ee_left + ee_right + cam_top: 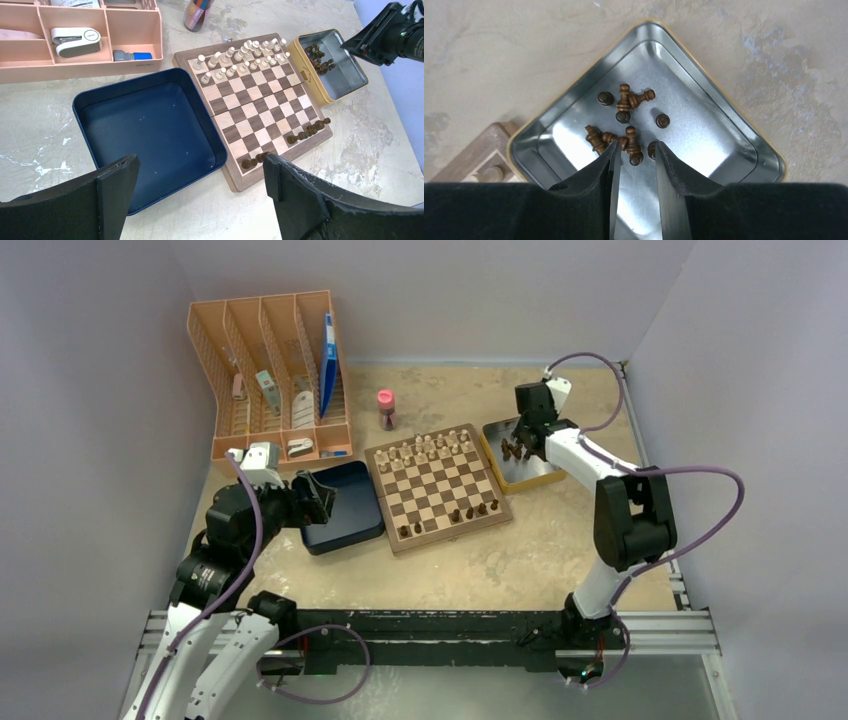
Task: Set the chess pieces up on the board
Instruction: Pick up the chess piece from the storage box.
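Table [560, 570]: the layout is read from the overhead view, with both arms mounted at the 6 o'clock edge.

Board [440, 488]: it is placed mid-table and turned slightly. The cream pieces [425, 450] are ranked along its 12 o'clock side. A handful of dark chess pieces [470, 510] is stood along the 6 o'clock edge, with gaps in the row. The row behind it is not yet filled.

Blue box [352, 525]: it is set at 9 o'clock of the board, against its edge. Nothing is seen inside it.

Tin [724, 125]: it is set at 3 o'clock of the board, just beside it. The rest of the dark pieces are heaped here, some toppled and some upright.

Left gripper [200, 162]: it is held above the blue box, well apart from the board. Its fingers are spread wide and nothing is between them.

Right gripper [636, 150]: it is lowered over the tin with its fingers partly apart. The tips are still above the dark pieces, with more than one in view between them, so none is judged to be clamped.

Step in hand (judged): a dark piece is being picked from the tin, and the dark side is roughly half set.

Next move (judged): the fingers need to be brought down around one pawn alone and closed. The neighbours touching it may be dragged along. The pawn is then to be carried towards 9 o'clock and stood upright on a free square at the board's 6 o'clock edge, without the pieces already standing there being knocked.
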